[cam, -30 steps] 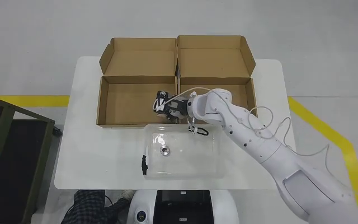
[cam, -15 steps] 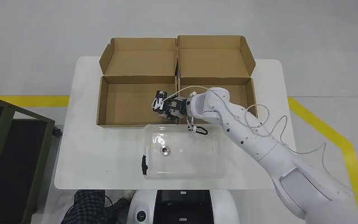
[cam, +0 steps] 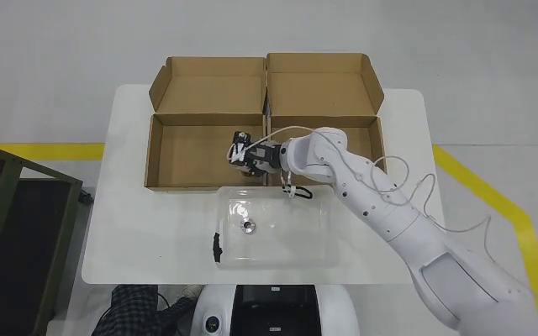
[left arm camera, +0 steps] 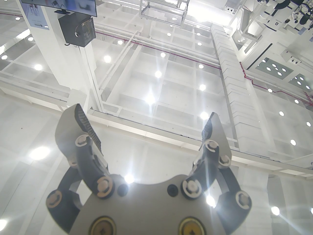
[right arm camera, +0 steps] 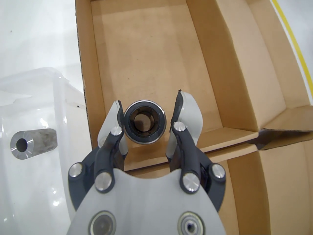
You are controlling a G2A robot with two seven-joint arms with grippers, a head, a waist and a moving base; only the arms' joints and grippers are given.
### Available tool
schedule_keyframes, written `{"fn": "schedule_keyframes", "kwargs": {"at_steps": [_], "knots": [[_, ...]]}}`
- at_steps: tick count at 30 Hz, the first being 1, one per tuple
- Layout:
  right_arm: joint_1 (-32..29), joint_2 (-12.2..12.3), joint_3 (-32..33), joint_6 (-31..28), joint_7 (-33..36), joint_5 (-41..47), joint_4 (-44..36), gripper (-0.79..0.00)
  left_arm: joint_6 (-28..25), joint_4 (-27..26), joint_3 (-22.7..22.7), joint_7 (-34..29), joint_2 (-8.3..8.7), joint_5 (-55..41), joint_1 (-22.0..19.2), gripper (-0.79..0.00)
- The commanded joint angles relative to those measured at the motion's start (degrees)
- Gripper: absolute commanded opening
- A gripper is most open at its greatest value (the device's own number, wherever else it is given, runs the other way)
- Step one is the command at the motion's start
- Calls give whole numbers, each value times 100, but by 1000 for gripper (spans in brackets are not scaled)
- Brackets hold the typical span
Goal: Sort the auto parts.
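Bearing (right arm camera: 145,122) inside right hand (right arm camera: 149,98), fingers (right arm camera: 188,110) apart

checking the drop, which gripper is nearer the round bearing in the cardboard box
Right. The right gripper is open around the bearing. The left gripper, also open, points at the ceiling, away from it.

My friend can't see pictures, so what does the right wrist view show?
The right gripper is open, with a metal ring between its fingers, over a cardboard box. A steel tube lies in the clear tray beside the box.

Two boxes (cam: 197,155), one tray (cam: 324,252), one bearing (right arm camera: 132,133), one sleeve (right arm camera: 41,140)
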Motion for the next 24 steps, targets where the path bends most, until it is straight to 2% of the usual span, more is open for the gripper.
{"fn": "schedule_keyframes", "kwargs": {"at_steps": [1,8,15,24], "knots": [[-39,36,103,1,2,-84,-227,-409,0,0,0,0,0,0,0,0],[-388,221,553,-119,96,-307,-1225,-413,0,0,0,0,0,0,0,0],[-1351,530,1128,-572,232,-597,-2722,-379,0,0,0,0,0,0,0,0],[-2368,789,1504,-1126,257,-890,-3657,-376,0,0,0,0,0,0,0,0]]}}
